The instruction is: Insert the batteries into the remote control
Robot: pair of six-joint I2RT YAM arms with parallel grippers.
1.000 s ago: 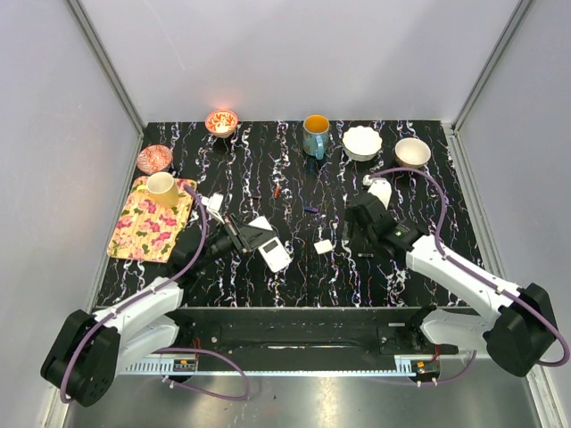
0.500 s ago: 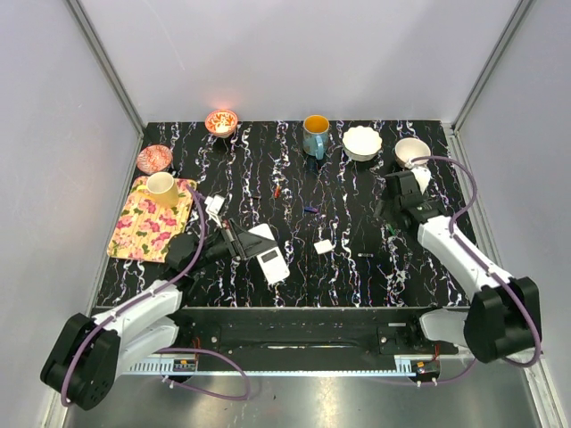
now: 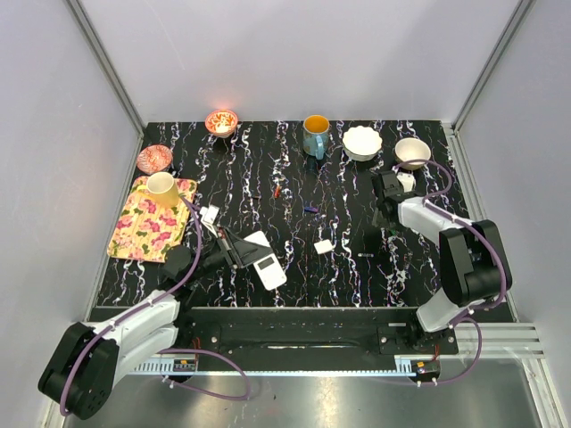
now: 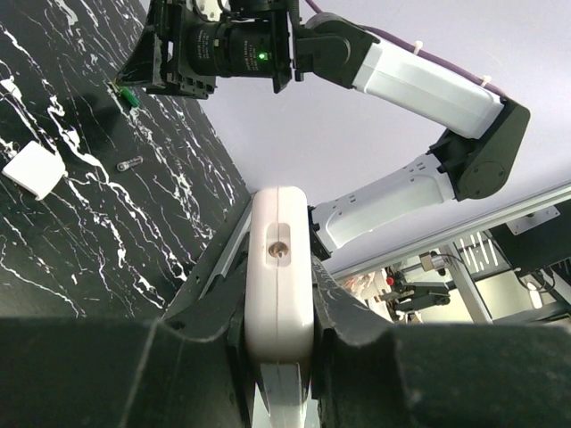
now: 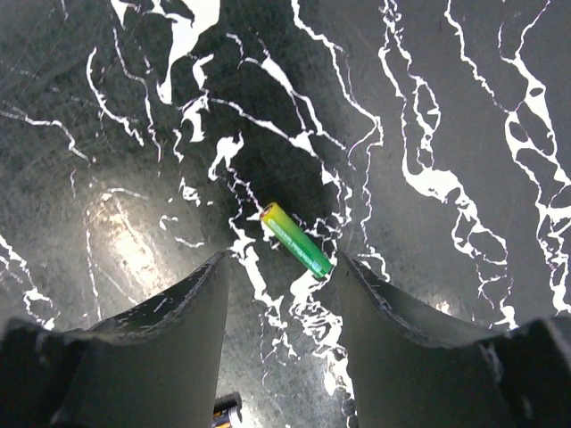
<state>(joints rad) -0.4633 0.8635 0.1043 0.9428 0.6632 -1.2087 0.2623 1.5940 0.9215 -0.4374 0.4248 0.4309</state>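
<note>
Holding the remote control [image 4: 279, 294] by its front and back faces, the left gripper [image 3: 245, 252] is closed firmly on it. In the left wrist view the white handset sits between the dark fingers [image 4: 211, 303], with its narrow end face toward the camera. From above, the remote is over the near middle part of the black marbled table [image 3: 357, 276], pointing mostly to the near edge and a little to the right.

The right gripper [image 5: 281, 266] is at the far right part of the table, near a white bowl [image 3: 412, 152]. Its fingers are apart and hold nothing. A green battery [image 5: 297, 239] lies flat on the table just ahead of the gap between them. Its one end is very close to one fingertip, and I cannot tell if they touch.

A reddish-orange battery [image 3: 277, 191] and a bluish battery [image 3: 310, 210] lie apart beyond the remote. A small white cover [image 3: 323, 246] lies on the table to the right of the remote.
</note>
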